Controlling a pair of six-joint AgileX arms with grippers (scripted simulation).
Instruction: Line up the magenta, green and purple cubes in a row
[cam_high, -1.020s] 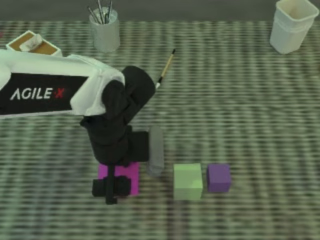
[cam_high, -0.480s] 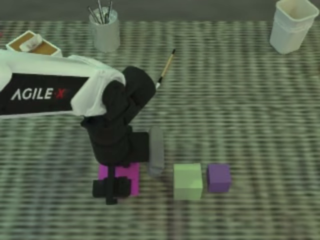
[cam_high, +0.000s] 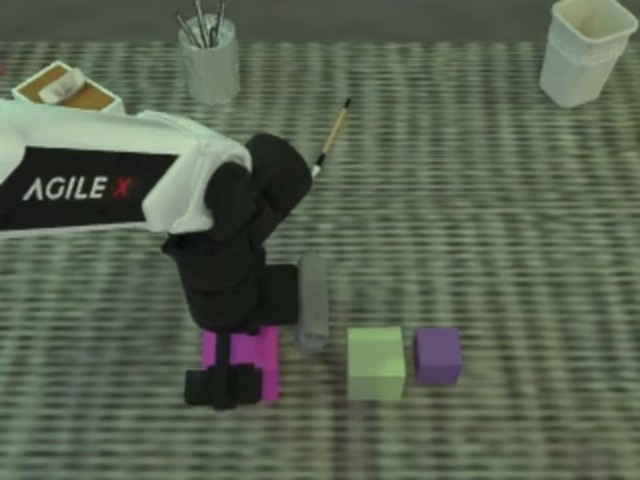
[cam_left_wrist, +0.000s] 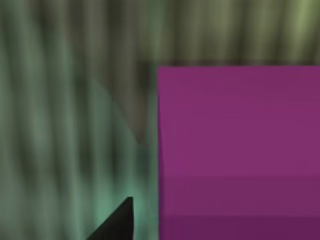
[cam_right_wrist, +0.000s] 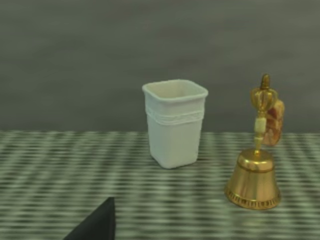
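Note:
The magenta cube (cam_high: 256, 362) sits on the table toward the front left, partly covered by my left gripper (cam_high: 222, 385), which hangs directly over it. In the left wrist view the magenta cube (cam_left_wrist: 235, 150) fills one side, and one dark fingertip (cam_left_wrist: 120, 225) stands apart from its face with bare table between, so the gripper is open. To the right, the green cube (cam_high: 376, 362) and the purple cube (cam_high: 437, 356) sit side by side in the same line. My right gripper (cam_right_wrist: 100, 225) is outside the top view and faces away from the cubes.
A cup of pens (cam_high: 208, 55) and a small wooden box (cam_high: 65, 90) stand at the back left. A paintbrush (cam_high: 332, 135) lies behind the arm. A white cup (cam_high: 585, 45) stands at the back right, and a brass bell (cam_right_wrist: 255, 175) is near it.
My left gripper has shifted slightly toward the table's front edge over the magenta cube. The green and purple cubes have not moved.

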